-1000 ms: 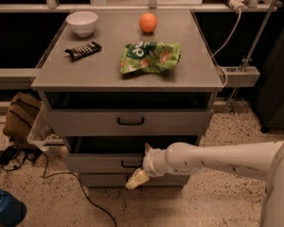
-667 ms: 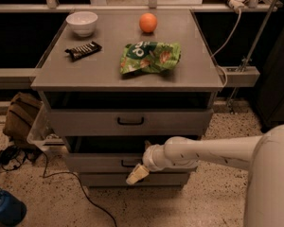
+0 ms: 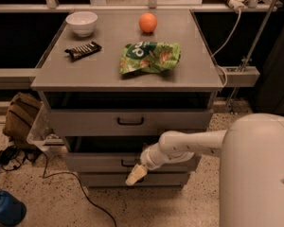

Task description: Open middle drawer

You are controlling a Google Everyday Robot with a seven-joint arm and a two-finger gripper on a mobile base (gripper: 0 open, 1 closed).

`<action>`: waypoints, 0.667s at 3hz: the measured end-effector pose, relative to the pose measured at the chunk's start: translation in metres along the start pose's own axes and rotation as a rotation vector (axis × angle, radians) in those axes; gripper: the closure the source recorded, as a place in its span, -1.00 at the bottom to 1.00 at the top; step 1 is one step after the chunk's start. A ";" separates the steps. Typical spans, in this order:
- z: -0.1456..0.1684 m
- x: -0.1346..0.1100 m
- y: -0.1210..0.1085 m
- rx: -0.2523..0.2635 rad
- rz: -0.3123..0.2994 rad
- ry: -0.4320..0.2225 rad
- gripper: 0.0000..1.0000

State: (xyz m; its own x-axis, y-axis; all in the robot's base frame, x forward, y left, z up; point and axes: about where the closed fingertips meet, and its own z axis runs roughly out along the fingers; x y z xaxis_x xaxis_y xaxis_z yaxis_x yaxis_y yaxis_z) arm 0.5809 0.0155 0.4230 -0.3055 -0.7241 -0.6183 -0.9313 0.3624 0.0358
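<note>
Gripper (image 3: pixel 136 174) is held low at the near face of the cabinet (image 3: pixel 199 79), just below the black handle (image 3: pixel 127 163) of the middle drawer (image 3: pixel 94 162). It is parted and not closed on anything. The arm (image 3: pixel 189 145) is stretched in from the right. The middle drawer is set between the top drawer (image 3: pixel 85 122) and the bottom drawer (image 3: pixel 104 179), with a dark gap above its front. On the cabinet top, a bowl (image 3: pixel 81 22), an orange (image 3: pixel 148 22), a dark bar (image 3: pixel 83 50) and a green bag (image 3: pixel 150 57) are laid. The bag's print cannot be read.

Arm (image 3: pixel 194 143) nearer, claw (image 3: pixel 135 175) at middle drawer (image 3: pixel 94 162)
</note>
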 end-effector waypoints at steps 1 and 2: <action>0.000 -0.003 0.019 -0.060 -0.025 0.033 -1.00; -0.014 0.003 0.080 -0.143 -0.042 0.045 -1.00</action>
State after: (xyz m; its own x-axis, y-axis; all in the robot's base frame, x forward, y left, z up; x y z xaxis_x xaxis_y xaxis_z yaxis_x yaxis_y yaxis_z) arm 0.5025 0.0342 0.4353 -0.2709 -0.7635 -0.5863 -0.9613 0.2462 0.1235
